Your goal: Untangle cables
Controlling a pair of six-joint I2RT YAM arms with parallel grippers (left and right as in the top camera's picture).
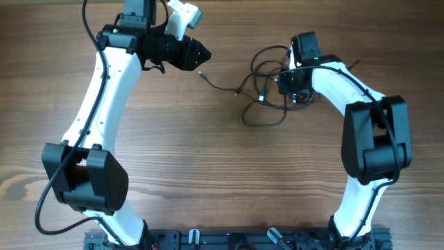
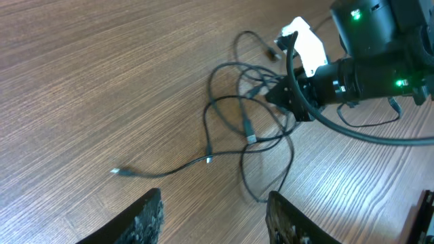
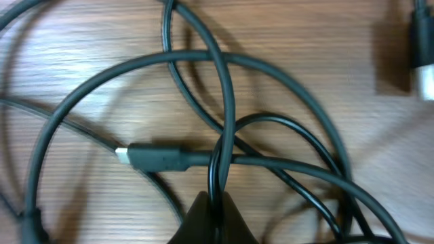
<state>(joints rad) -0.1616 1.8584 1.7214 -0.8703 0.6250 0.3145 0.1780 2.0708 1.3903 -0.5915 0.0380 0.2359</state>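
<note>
"Right gripper first: how did it stand?"

"Its fingers were pressed together into one dark wedge. A black strand ran straight into the tip and was pinched there. It sat down among the cables, on the right half of the table. The left gripper held nothing. Its two fingers stood partly apart with bare wood between them, and it hung to the left of the heap, apart from the cords."

"And the bigger things around them?"

"The wooden table filled each view. The left arm reached up the left side and bent inward at the far end. The right arm did the same from the right, with its wrist over the tangle."

"Where did the cables lie?"

"Toward the far side, right of centre, in loose overlapping loops rather than a tight knot. They rested on the wood, and several strands crossed just in front of the right gripper. One long cord trailed leftward from the heap. Its loose end lay on the table near the left gripper without touching it."

"Anything smaller?"

"A black plug with a silver tip lay flat just beside the pinched strand, and its cord crossed that strand. Which of the two lay on top could not be told, nor whether the plug belonged to the gripped cable."
</note>
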